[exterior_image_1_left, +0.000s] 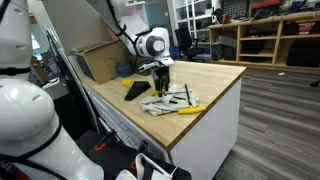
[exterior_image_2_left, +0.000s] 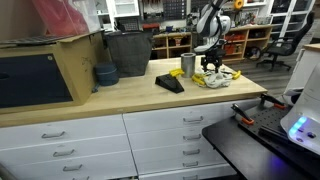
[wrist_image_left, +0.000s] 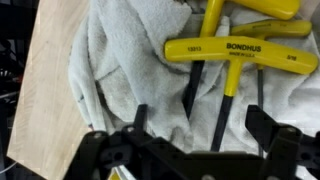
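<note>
Gripper: the gripper hung just above the cloth, jaws spread wide, holding nothing.
Nearest key: a yellow-handled hex key lay on the cloth, under the gripper.
Long axis: in the wrist view its handle ran side to side. Its dark shaft left the middle of the handle and pointed toward the gripper, leaning a little to the left.
Shaft tip: it ended on the cloth between the two fingers.
Other keys: two more yellow handles lay on the cloth beyond the first key.
Cloth: pale and crumpled, it lay on the wooden bench top near its edge.
Wedge: in an exterior view a black wedge sat near the cloth, apart from it.
Cup: a metal cup stood just beyond the cloth.
</note>
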